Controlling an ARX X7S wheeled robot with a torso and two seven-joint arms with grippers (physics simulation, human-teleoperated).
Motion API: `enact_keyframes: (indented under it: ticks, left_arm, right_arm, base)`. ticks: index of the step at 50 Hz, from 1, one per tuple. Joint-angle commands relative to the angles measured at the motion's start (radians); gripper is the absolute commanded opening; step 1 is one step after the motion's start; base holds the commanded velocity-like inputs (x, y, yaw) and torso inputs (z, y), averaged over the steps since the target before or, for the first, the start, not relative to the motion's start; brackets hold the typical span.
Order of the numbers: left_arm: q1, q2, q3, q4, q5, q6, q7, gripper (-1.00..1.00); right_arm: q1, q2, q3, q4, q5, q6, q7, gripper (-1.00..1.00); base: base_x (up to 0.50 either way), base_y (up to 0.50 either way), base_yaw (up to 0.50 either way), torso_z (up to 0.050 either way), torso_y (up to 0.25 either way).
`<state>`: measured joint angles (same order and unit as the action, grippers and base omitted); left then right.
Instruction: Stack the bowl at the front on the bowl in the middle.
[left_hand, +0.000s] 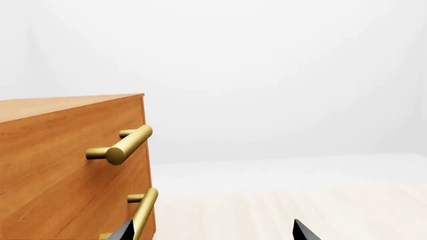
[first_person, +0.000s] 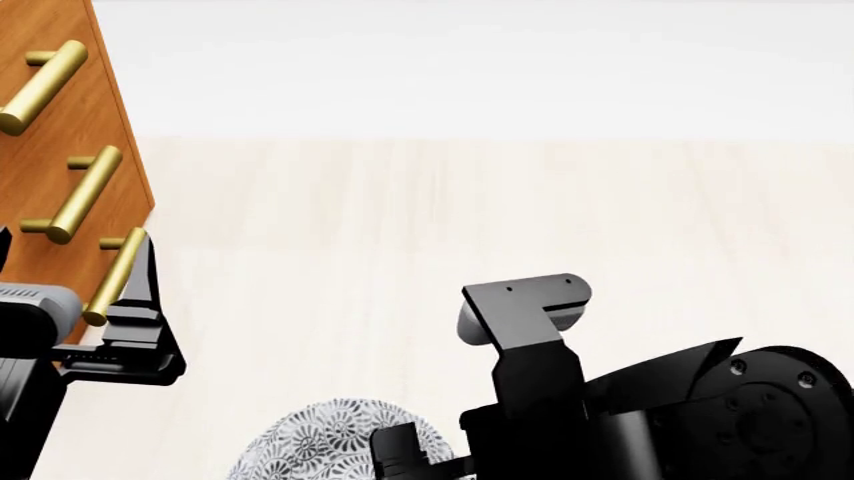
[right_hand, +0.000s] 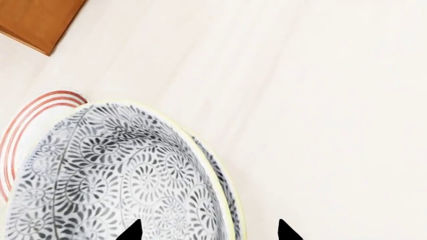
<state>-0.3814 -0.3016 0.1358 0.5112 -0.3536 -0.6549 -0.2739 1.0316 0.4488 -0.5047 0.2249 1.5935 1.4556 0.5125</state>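
Left gripper (left_hand: 213, 232) shows only two dark fingertips set well apart, jaws released with nothing between them, and it hangs just beside the wooden drawer cabinet (left_hand: 70, 165), whose brass handles (left_hand: 123, 145) stick out toward it. No bowl lies near that pincer.

Right gripper (right_hand: 208, 231) also shows two tips spread wide, released and holding nothing. Directly below it and slightly to one side sits the patterned bowl (right_hand: 113, 185), grey swirls with a pale yellow rim, and a second like rim peeks out under its far edge, so it seems to rest in or on another bowl. Beyond it, further from the tips, a red-ringed bowl (right_hand: 30, 125) shows partly. Which of these is the front one I cannot tell from these views.

Judging by its look, the bowl is glazed ceramic: rigid, fairly heavy, slick and chippable. Its rim wall is the sensible hold, one finger inside and one outside, pinched firmly and lifted level.
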Motion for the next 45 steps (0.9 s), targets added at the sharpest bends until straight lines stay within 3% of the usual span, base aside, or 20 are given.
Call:
enact_keyframes:
  ticks: [1, 13, 16, 19, 25, 28, 30, 34, 37, 45]
  left_arm:
    - [0.000, -0.003, 0.003, -0.002, -0.003, 0.002, -0.004, 1.00]
    - [-0.004, -0.004, 0.007, -0.012, -0.005, 0.008, -0.006, 1.00]
    - [-0.005, -0.005, 0.007, -0.010, -0.006, 0.007, -0.008, 1.00]
    - [-0.007, -0.004, 0.010, -0.006, -0.008, 0.004, -0.009, 1.00]
    - [-0.008, -0.006, 0.006, -0.001, -0.015, 0.004, -0.011, 1.00]
    - [-0.001, -0.003, 0.008, -0.005, -0.013, 0.041, 0.001, 1.00]
    - [0.013, 0.004, 0.022, -0.024, 0.047, 0.137, -0.013, 1.00]
    - [0.029, 0.024, 0.009, -0.025, 0.120, 0.294, -0.052, 1.00]
    - [0.043, 0.022, -0.004, 0.023, 0.128, 0.326, -0.065, 1.00]
    - [0.033, 0.006, -0.007, 0.100, 0.133, 0.295, -0.082, 1.00]
  right_arm:
    - [0.006, -0.001, -0.038, 0.011, -0.049, -0.019, -0.079, 1.00]
    - [0.005, 0.010, -0.049, -0.023, -0.065, -0.055, -0.090, 1.00]
    - [-0.076, 0.068, 0.039, -0.320, -0.241, -0.323, -0.134, 1.00]
    - [-0.150, 0.091, 0.159, -0.484, -0.222, -0.482, -0.215, 1.00]
    - [-0.200, 0.094, 0.218, -0.540, -0.215, -0.564, -0.278, 1.00]
    - [-0.272, 0.084, 0.214, -0.596, -0.411, -0.684, -0.251, 1.00]
    - [-0.365, 0.086, 0.077, -0.677, -0.711, -0.887, 0.049, 1.00]
    - [-0.508, 0.117, 0.047, -0.794, -1.278, -1.113, 0.208, 1.00]
    - [-0.543, 0.135, 0.041, -0.844, -1.357, -1.176, 0.242, 1.00]
    - [-0.560, 0.154, 0.062, -0.887, -1.350, -1.192, 0.248, 1.00]
  base:
    - [0.00, 0.00, 0.00, 0.000, 0.000]
    - [0.00, 0.00, 0.00, 0.000, 0.000]
    - [0.00, 0.00, 0.00, 0.000, 0.000]
    - [0.00, 0.00, 0.00, 0.000, 0.000]
    - [0.00, 0.00, 0.00, 0.000, 0.000]
    - [0.00, 0.00, 0.00, 0.000, 0.000]
    - [0.00, 0.00, 0.00, 0.000, 0.000]
    - [0.00, 0.00, 0.00, 0.000, 0.000]
    - [0.00, 0.00, 0.00, 0.000, 0.000]
    - [0.00, 0.00, 0.00, 0.000, 0.000]
